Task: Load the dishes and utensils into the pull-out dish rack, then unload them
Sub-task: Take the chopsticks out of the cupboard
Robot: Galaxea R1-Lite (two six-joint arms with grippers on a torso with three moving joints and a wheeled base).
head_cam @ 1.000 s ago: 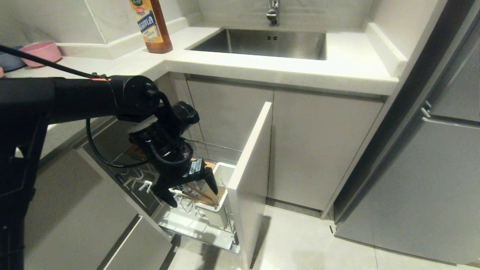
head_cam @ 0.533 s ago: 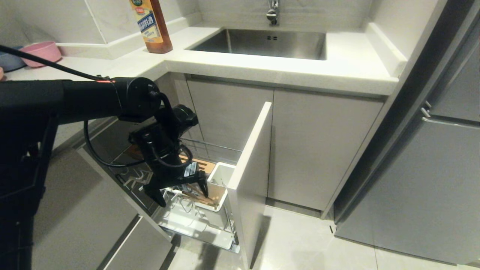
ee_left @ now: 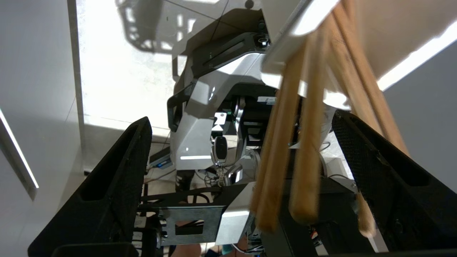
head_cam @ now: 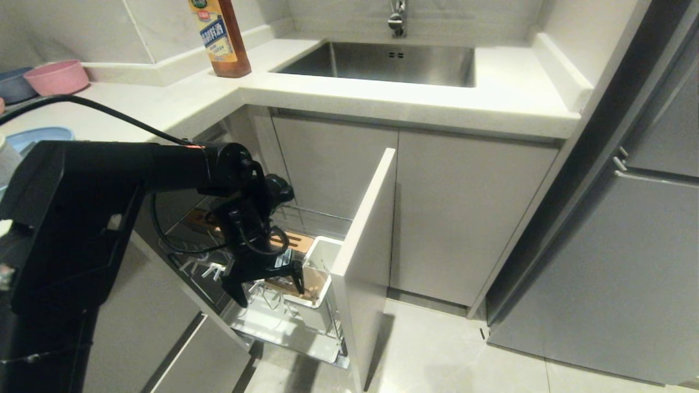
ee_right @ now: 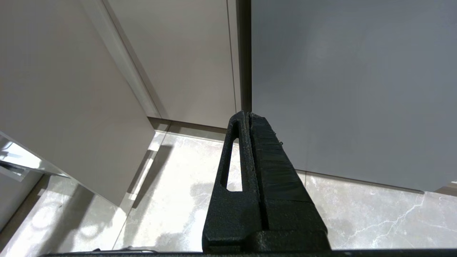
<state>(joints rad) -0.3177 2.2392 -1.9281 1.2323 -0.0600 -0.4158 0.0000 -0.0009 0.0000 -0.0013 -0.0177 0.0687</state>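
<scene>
The pull-out dish rack (head_cam: 322, 214) stands drawn out under the counter, its pale grey front panel (head_cam: 365, 234) facing right. Wooden chopsticks (head_cam: 282, 285) lean out of its white utensil cup (head_cam: 323, 256). My left gripper (head_cam: 267, 288) hangs open around their free ends. In the left wrist view the chopsticks (ee_left: 285, 150) pass between the fingers (ee_left: 117, 185), nearer one side, with gaps on both sides. A light-blue plate (head_cam: 39, 136) lies on the counter at the left. My right gripper (ee_right: 245, 116) is shut and empty, held roughly level. No spoon shows.
A slotted wooden block (head_cam: 297, 240) and a white drip tray (head_cam: 273, 323) sit in the rack. On the counter are a pink bowl (head_cam: 57, 76), a grey-blue bowl (head_cam: 12, 86) and a sauce bottle (head_cam: 221, 38). The sink (head_cam: 382, 63) is behind, a fridge (head_cam: 628, 245) to the right.
My left forearm has sunk lower, uncovering the light-blue plate on the counter. The gripper has dropped slightly over the chopsticks and stays open. The right arm has not moved.
</scene>
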